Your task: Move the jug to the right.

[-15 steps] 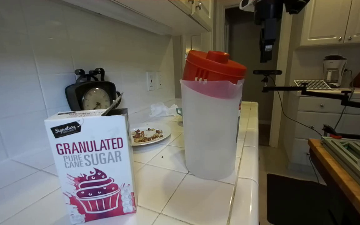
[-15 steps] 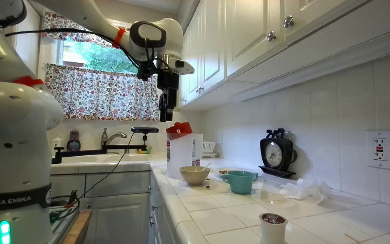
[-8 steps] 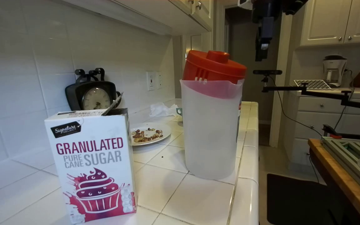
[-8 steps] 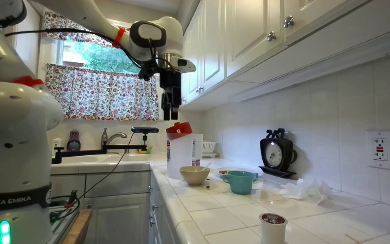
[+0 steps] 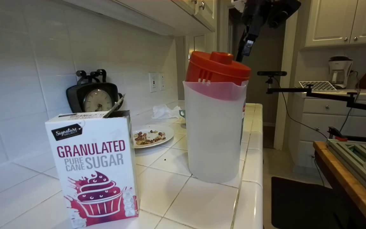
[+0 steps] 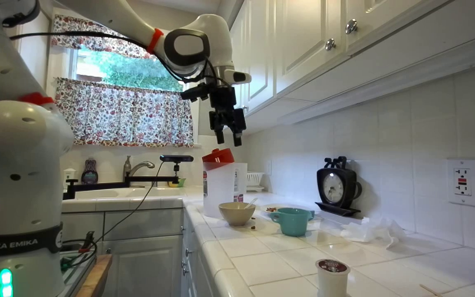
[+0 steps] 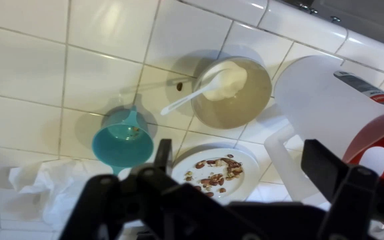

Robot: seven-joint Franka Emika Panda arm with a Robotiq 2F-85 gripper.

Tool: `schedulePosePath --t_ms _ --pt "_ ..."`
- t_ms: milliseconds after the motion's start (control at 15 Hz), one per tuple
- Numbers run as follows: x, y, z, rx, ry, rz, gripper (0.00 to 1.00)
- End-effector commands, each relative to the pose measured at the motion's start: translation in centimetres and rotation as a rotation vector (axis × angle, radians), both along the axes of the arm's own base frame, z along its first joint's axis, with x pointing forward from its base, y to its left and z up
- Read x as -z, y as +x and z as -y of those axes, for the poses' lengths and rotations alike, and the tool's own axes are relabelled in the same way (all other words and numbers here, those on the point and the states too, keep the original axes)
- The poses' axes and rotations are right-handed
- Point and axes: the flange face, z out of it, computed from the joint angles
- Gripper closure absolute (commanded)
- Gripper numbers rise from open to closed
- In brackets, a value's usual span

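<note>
White cupboards (image 6: 307, 45) run over the tiled surface (image 6: 258, 266), and a flowered curtain (image 6: 122, 111) hangs behind the arm (image 6: 118, 18). Above this hangs the claw (image 6: 229, 139), tilted, its fingers (image 7: 323, 166) spread well apart. In an exterior view the top edge crops the arm, and one finger is so close to the red lid (image 5: 221, 65) that I can't tell whether the lid covers its end. The lid sits askew in the mouth of the jug (image 5: 214, 136), which stands upright near the front edge of the surface, lower than the claw. In the wrist view the right edge cuts the jug off; its pale handle (image 7: 287, 166) shows beyond the fingers. Just beside the jug, a tan bowl (image 7: 252, 100) blocks part of its base in an exterior view; the bowl holds a white spoon (image 7: 185, 99) and something creamy (image 7: 227, 83) I can't name. Nearby are a plate (image 7: 252, 168) of nuts (image 7: 232, 165), partly behind the claw, and a teal cup (image 6: 294, 225), nearly all hidden by the jug in an exterior view. Farther out: crumpled paper (image 6: 371, 231), a black clock (image 5: 98, 100), a sugar box (image 5: 94, 171) covering the clock's lower part, and a white pod (image 6: 332, 282) the bottom edge crops.
</note>
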Motion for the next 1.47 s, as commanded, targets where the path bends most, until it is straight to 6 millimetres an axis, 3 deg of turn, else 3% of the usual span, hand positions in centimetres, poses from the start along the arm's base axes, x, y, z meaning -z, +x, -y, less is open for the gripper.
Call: schedulePosePath --t_ms 0,133,200,533,1000,1400 --pt "0.6 2.5 -0.3 0.025 0.118 -0.008 0.00" --pt "0.9 3.3 0.2 0.084 0.123 -0.002 0.00" --pt "1.0 2.3 -0.3 0.050 0.095 -0.005 0.00" --pt "0.9 2.7 0.4 0.103 0.119 0.076 0.00" --pt "3.7 6.7 -0.4 0.227 0.490 -0.066 0.00" --pt "6.1 12.6 2.3 0.341 0.783 -0.231 0.00"
